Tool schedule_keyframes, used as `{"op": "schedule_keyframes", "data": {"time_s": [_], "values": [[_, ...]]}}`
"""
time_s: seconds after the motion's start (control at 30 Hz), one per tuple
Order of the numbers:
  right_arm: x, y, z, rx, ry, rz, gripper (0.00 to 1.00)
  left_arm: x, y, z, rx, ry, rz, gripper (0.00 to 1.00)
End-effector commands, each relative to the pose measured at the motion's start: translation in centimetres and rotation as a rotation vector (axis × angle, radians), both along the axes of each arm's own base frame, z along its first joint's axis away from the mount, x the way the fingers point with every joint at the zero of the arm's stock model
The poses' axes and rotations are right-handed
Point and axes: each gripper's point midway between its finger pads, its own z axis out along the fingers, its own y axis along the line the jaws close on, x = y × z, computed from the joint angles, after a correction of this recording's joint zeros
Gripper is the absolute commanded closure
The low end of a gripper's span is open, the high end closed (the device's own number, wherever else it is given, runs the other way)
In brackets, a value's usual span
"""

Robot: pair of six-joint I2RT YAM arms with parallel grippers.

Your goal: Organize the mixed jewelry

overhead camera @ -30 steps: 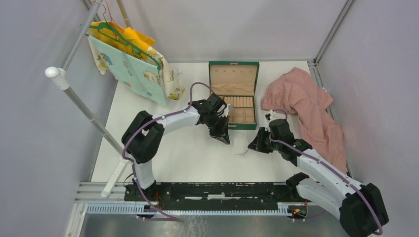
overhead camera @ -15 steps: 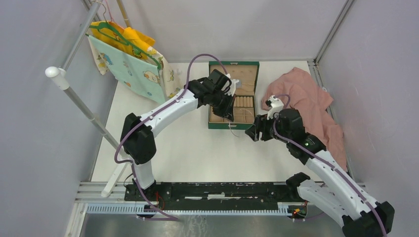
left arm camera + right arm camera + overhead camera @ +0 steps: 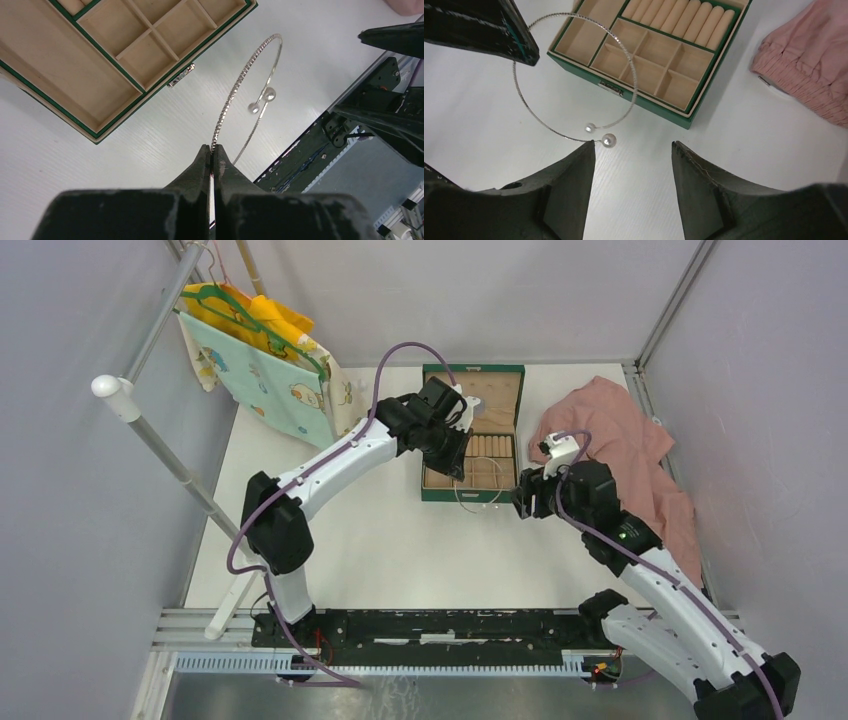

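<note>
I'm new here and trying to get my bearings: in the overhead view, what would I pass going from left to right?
White pole cap → hanging patterned cloths → green box → pink cloth.

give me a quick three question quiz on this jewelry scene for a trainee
1. Which gripper pinches the silver hoop?
2. True or false: the right gripper is open.
3. How many beads end the hoop: A one, B two, C four?
Key: 1 left gripper; 2 true; 3 B.
</note>
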Motion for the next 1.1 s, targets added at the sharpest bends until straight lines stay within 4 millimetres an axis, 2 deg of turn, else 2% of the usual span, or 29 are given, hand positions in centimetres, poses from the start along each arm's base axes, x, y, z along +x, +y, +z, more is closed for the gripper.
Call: {"op": "schedule_keyframes", "data": {"time_s": [0.0,0.1,0.23,0.37,0.4,0.57,0.63,0.7,0.83,0.87,0.9,1.03,1.07], "values": [[1.0,0.9,0.4,0.000,-0.079,0.038,0.36,0.6,0.0,3.6,-0.048,-0.100,-0.039,0.98],[1.9,1.2,-1.0,-0.013,-0.048,0.030,0.34,0.4,-0.1,3.9,-0.058,-0.095,-0.037,0.98],[3.0,2.8,-1.3,0.047,-0.038,0.046,0.34,0.5,-0.1,4.1,-0.061,-0.097,-0.027,0.98],[4.1,3.3,-2.0,0.074,-0.024,0.018,0.39,0.5,-0.3,4.4,-0.074,-0.096,-0.029,0.98],[4.2,3.3,-2.5,0.074,-0.010,0.007,0.42,0.5,-0.3,4.4,-0.075,-0.098,-0.028,0.98],[4.7,4.3,-2.1,0.121,-0.023,0.025,0.63,0.5,-0.4,4.6,-0.081,-0.102,-0.033,0.98],[4.7,4.5,-2.0,0.131,-0.028,0.035,0.77,0.5,-0.4,4.7,-0.082,-0.102,-0.036,0.98],[4.8,4.4,-1.8,0.134,-0.034,0.027,0.98,0.6,-0.5,4.7,-0.086,-0.105,-0.037,0.98],[5.3,3.4,-1.2,0.137,-0.059,-0.040,1.00,1.3,-0.6,5.1,-0.082,-0.122,-0.002,0.98],[5.5,3.2,-1.0,0.140,-0.065,-0.062,1.00,1.6,-0.5,5.3,-0.084,-0.124,0.023,0.96],[5.8,2.9,-0.8,0.148,-0.069,-0.085,1.00,1.9,-0.6,5.6,-0.098,-0.114,0.035,0.87],[7.3,2.5,0.7,0.196,-0.074,-0.186,1.00,3.1,-0.5,7.4,-0.159,-0.120,0.077,0.32],[7.8,2.3,0.8,0.200,-0.064,-0.216,1.00,3.5,-0.2,7.9,-0.162,-0.135,0.092,0.23]]}}
